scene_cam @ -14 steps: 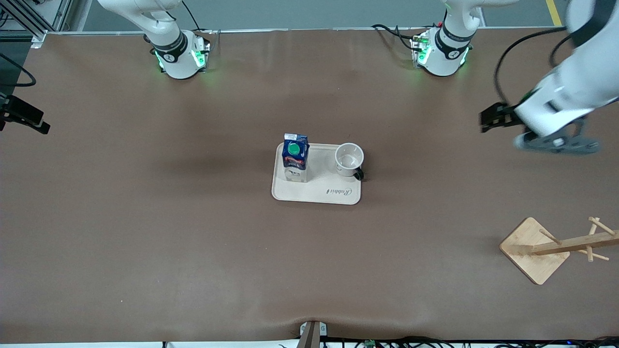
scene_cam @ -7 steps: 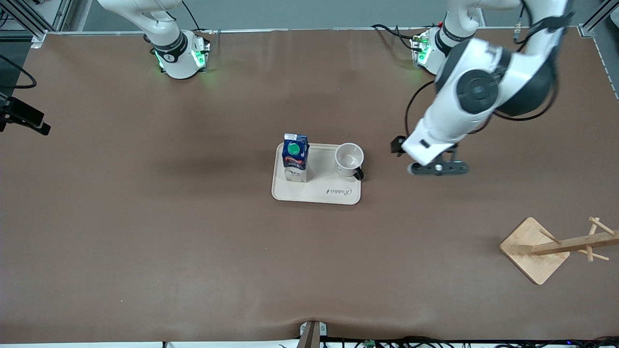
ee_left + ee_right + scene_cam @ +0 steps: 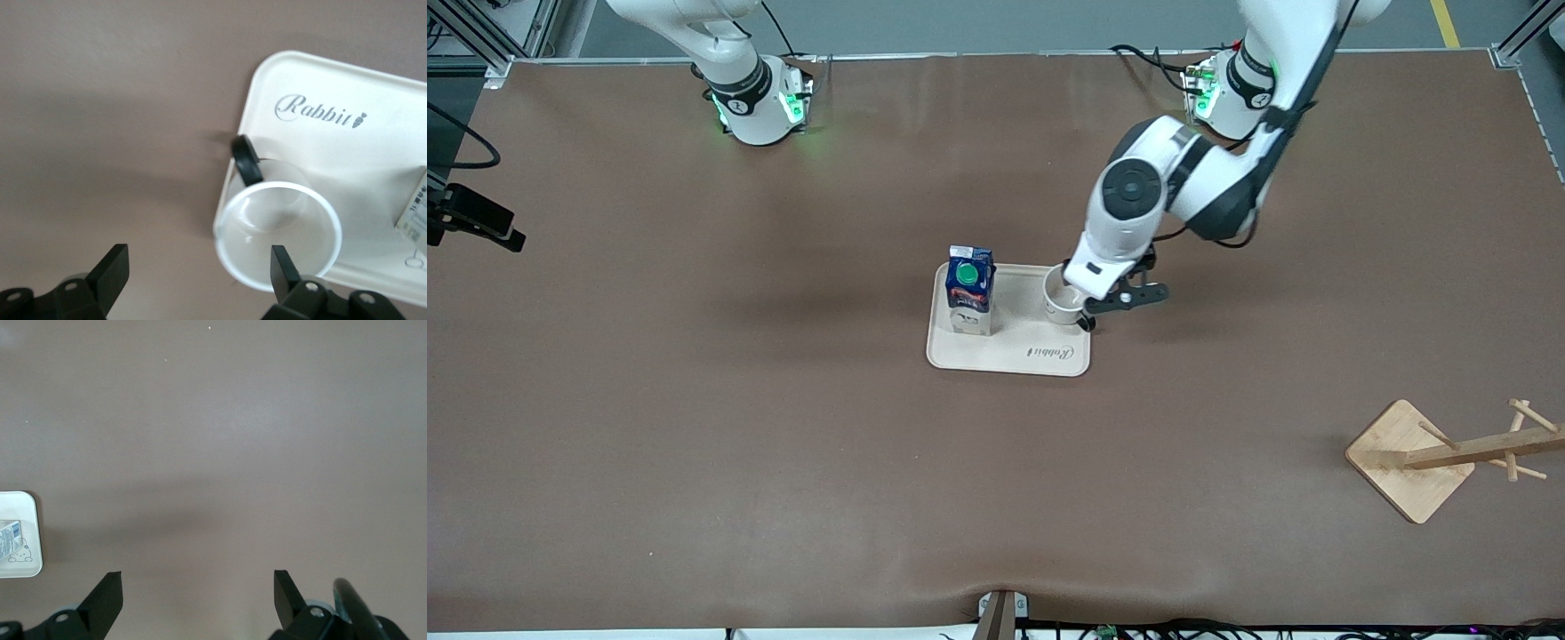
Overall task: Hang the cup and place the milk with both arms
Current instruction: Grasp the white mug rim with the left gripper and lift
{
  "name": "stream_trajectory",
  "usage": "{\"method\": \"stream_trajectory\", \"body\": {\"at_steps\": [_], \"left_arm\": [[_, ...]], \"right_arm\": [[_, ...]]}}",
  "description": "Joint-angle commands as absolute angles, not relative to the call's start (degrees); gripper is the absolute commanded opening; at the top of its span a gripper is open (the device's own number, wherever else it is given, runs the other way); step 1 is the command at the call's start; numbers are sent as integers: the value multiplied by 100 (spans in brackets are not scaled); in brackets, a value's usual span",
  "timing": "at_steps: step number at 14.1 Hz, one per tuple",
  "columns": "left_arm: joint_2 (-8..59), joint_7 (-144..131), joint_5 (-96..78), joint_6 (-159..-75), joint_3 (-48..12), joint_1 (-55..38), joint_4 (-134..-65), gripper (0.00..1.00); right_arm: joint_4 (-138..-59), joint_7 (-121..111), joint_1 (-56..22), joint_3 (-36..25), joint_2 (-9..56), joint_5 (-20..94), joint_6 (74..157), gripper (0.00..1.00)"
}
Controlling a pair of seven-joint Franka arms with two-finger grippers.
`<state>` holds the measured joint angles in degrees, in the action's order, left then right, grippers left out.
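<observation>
The white cup [image 3: 1056, 297] stands upright on the cream tray [image 3: 1009, 357], its black handle [image 3: 245, 159] pointing toward the front camera. Beside it on the tray, toward the right arm's end, stands the milk [image 3: 970, 290], a carton with a blue top and green cap. My left gripper [image 3: 1110, 299] hangs open over the cup's edge and the tray's rim. One finger [image 3: 283, 265] is over the cup's [image 3: 277, 230] mouth, the other over bare table. My right gripper [image 3: 197, 593] is open over bare table, holding nothing, with the tray corner [image 3: 32, 533] off to one side.
A wooden peg rack [image 3: 1449, 453] on a square base stands near the left arm's end of the table, nearer to the front camera than the tray. My black right gripper is at the right arm's end. Brown table surrounds the tray.
My left arm has swung in from the left arm's end of the table to the cup, its gripper staying open. The cup, milk and tray have not moved.
</observation>
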<state>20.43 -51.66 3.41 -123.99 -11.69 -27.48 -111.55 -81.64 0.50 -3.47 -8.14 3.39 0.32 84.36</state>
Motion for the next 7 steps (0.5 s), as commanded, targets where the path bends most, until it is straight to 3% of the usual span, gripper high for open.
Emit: {"method": "stream_trajectory", "body": {"at_steps": [1,4,7], "left_arm": [[2354,-5554,466,-12743,-1125,-2830,-11118,81],[2601,-6150,466,-12955,-1125,-2996,-11118,64],[2672,-6319,466,-12955,-1125,-3032,-11109,23]], "right_arm": [[-8112,105,-343,-791,369,-18,8376,100],[-8121,114,-299,-800,466,-18,8385,100],[-8130,114,-351,-791,475,-17,8385,100]]}}
